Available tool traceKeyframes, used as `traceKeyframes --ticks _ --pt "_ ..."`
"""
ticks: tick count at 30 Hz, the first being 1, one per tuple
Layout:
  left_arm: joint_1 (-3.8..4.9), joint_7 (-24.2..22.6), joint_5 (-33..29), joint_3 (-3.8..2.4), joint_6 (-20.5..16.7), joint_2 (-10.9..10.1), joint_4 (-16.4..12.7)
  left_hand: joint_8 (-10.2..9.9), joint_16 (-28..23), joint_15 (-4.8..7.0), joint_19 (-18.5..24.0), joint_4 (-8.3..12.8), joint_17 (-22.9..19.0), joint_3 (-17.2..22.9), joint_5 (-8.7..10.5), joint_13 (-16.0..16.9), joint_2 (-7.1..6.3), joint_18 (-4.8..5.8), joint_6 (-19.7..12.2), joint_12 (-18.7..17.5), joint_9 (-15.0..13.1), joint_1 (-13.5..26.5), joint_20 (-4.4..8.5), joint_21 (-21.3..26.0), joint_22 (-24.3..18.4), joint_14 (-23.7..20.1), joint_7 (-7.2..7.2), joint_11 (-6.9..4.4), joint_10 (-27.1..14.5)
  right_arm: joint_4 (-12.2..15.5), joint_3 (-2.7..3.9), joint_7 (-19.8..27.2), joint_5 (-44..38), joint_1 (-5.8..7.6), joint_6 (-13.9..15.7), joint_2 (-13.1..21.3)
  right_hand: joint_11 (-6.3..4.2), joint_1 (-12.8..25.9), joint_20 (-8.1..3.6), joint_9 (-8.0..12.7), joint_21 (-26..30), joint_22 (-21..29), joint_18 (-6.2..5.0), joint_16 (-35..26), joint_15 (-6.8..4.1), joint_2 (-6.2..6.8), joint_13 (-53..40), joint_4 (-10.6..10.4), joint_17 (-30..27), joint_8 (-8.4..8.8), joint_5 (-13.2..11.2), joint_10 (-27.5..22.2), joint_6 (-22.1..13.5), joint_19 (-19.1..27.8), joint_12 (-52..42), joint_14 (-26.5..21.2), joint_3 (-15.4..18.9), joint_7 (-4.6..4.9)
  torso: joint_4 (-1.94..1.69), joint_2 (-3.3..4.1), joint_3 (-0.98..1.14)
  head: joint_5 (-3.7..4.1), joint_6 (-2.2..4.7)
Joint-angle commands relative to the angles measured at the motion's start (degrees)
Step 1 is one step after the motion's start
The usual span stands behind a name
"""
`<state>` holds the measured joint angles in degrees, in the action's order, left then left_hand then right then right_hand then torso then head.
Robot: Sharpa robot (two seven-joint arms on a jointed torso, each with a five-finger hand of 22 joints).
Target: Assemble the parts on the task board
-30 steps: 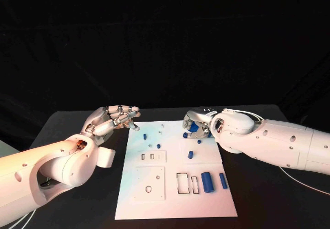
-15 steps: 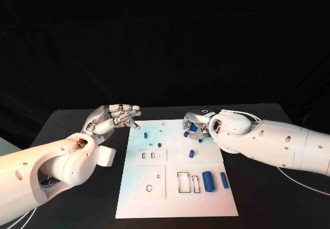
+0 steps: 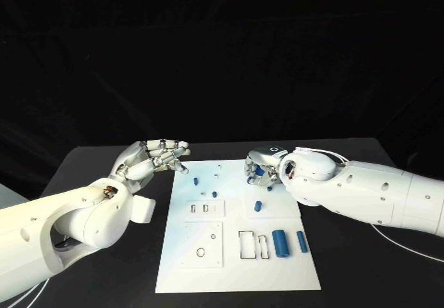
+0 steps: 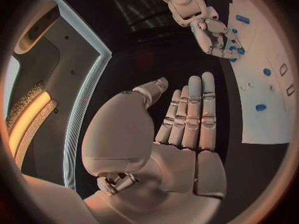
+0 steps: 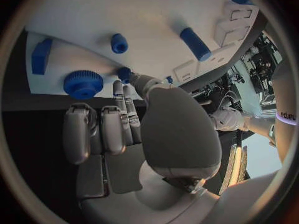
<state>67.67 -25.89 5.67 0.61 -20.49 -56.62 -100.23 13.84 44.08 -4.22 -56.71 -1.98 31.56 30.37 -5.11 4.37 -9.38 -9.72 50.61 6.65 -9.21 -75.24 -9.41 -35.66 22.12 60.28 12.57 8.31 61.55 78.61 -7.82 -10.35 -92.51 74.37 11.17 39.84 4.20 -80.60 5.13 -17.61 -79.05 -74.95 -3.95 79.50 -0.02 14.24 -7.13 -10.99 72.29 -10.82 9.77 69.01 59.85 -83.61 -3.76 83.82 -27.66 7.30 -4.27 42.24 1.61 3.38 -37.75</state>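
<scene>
The task board [image 3: 236, 256] is laid mid-table, with most blue parts [image 3: 280, 244] loose on it, so assembly is judged barely begun. The right hand [image 3: 262, 172] is curled over parts at the far edge; its grasp cannot be told. The left hand [image 3: 153, 160] is held empty, fingers apart, beside the far-left corner.

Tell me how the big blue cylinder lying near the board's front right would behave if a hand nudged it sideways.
The large blue cylinder lies on its side on the flat task board, so it would probably roll rather than slide. It looks rigid and smooth, likely hard plastic, so a grip could slip. The thinner blue cylinder beside it might get knocked.
</scene>
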Motion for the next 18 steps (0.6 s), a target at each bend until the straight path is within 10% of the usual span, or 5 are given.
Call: traceKeyframes --ticks 1,18 --pt "0.12 -0.1 0.2 -0.06 1.3 0.1 -0.1 0.3 0.5 -0.01 0.4 0.0 0.1 0.3 0.16 0.1 -0.18 -0.48 0.0 0.2 -0.1 -0.2 0.04 -0.5 0.2 -0.6 -0.22 0.15 0.3 -0.2 -0.01 0.0 -0.7 -0.03 -0.9 -0.1 -0.03 0.0 0.02 -0.2 -0.3 -0.9 0.92 0.3 -0.27 -0.45 -0.1 -0.1 0.0 -0.25 0.0 0.6 0.6 -0.5 -0.3 3.4 -0.3 0.06 -0.06 0.10 -0.01 0.05 0.02" --pt "0.16 0.0 0.2 -0.06 1.8 0.2 0.2 0.3 0.7 0.00 0.7 0.1 0.1 0.5 0.18 0.1 -0.12 -0.49 0.0 0.2 -0.1 -0.3 0.04 -0.9 0.5 -0.7 -0.22 0.15 0.3 -0.6 -0.01 -2.9 -3.0 -0.03 1.9 -1.1 -0.60 -3.1 -0.49 -2.3 -1.6 -2.7 1.20 0.8 -0.74 -1.93 -0.8 2.7 -0.3 -1.89 -1.6 2.7 2.0 -0.9 -0.1 3.3 -4.1 -0.16 -0.08 0.24 -0.02 -0.10 0.07"
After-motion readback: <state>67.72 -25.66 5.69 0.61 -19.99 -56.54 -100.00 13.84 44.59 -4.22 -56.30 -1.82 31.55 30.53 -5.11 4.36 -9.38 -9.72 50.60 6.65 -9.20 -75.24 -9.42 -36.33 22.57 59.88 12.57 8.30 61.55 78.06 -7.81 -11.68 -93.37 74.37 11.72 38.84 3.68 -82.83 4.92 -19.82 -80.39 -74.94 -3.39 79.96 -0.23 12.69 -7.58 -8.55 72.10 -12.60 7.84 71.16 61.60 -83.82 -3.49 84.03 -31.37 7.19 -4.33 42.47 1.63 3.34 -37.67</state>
